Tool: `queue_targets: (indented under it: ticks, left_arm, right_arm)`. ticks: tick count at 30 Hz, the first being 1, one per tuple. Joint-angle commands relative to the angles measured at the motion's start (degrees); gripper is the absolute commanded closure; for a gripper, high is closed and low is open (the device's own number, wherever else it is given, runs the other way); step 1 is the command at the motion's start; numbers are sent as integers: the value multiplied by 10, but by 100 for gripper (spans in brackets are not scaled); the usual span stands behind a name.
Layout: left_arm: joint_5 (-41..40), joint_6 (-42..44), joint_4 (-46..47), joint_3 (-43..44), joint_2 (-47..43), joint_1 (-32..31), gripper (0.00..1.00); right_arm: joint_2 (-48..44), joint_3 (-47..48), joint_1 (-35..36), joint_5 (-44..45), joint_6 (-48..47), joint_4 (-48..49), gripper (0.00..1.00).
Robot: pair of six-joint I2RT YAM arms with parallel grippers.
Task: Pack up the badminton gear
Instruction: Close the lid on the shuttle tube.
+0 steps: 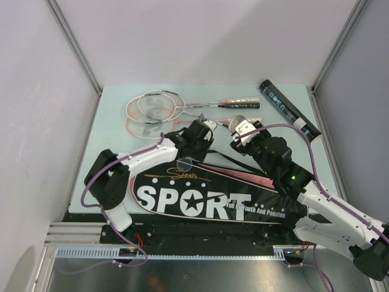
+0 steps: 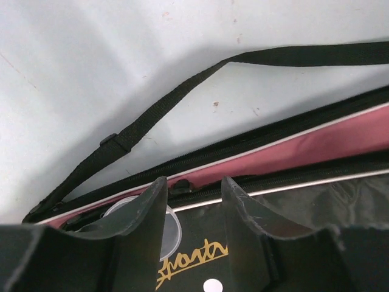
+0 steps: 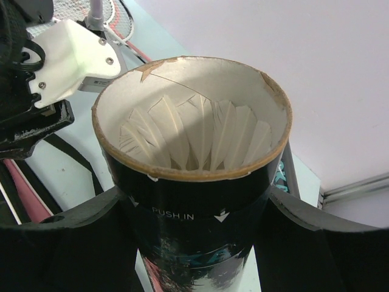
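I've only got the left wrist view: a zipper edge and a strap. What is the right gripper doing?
Observer: The right gripper is shut on an open tube packed with white feather shuttlecocks.
Operator: What gear lies outside the bag?
Observer: The rackets lie beyond the racket bag, heads toward the left.
Operator: Any other tube?
Observer: Yes, a dark tube with teal print lies at the far right, apart from the bag.

Bag (image 1: pixel 200 204): black with a pink panel and white "SPORT" lettering, flat at 6 o'clock on the table.
Strap (image 2: pixel 152 115): black webbing, loose along the bag's 12 o'clock edge.
Table (image 1: pixel 115 158): pale green.
Posts (image 1: pixel 73 42): metal, at 10 and 2 o'clock.
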Motion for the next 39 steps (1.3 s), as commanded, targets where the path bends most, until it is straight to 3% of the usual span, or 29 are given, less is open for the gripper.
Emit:
queue_targets:
  ticks: [1,8,12,20,39]
  left_arm:
    - [-65,-55,32,7,3,-9,54]
    - [-132,-146,38,-59,-39,-27,50]
    - [-125,-161,38,-68,-32,-28,56]
    - [-150,-190,38,-100,-40,-26,51]
    - [-146,-170,75,-129,0,-15,79]
  right_arm:
    - [-17,25,0,9,20,-14,95]
    - [-16,26,0,-1,22,-13,96]
    - [-16,25,2,-3,23,-17,96]
    - [-17,25,7,-8,22,-19,96]
    - [-13,25,20,-2,7,-19,96]
